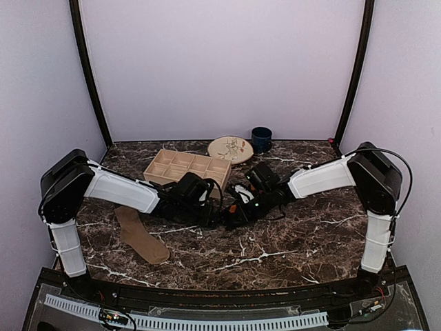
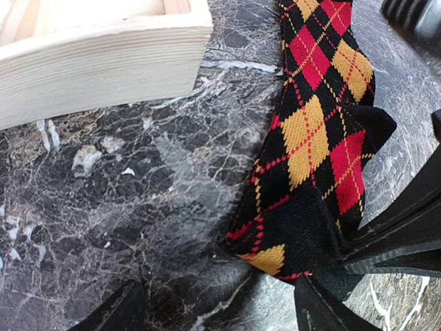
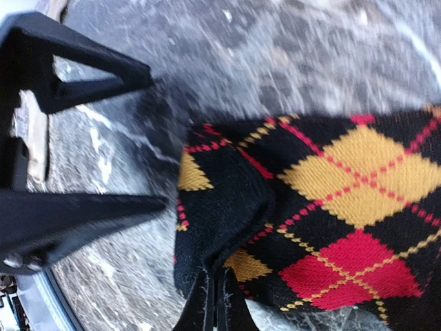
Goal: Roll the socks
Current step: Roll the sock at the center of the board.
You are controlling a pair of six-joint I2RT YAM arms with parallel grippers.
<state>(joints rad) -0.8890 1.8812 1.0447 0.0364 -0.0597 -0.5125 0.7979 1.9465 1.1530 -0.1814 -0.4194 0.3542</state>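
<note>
Black argyle sock (image 3: 310, 207) pinched in right tool (image 3: 215, 296).

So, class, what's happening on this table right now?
Two robot arms are working on the argyle sock mid-table. The right gripper is shut, pinching a bunched end of it. The left gripper is open close by that end, holding nothing. Most of that sock lies unrolled. The tan sock lies flat on the left, no gripper on it.

Bright, even, diffuse light; faint shadows. Right wrist view partly blurred: tabletop (image 3: 275, 41) smeared, argyle sock (image 3: 331, 207) sharp. Left wrist view sharp.
</note>
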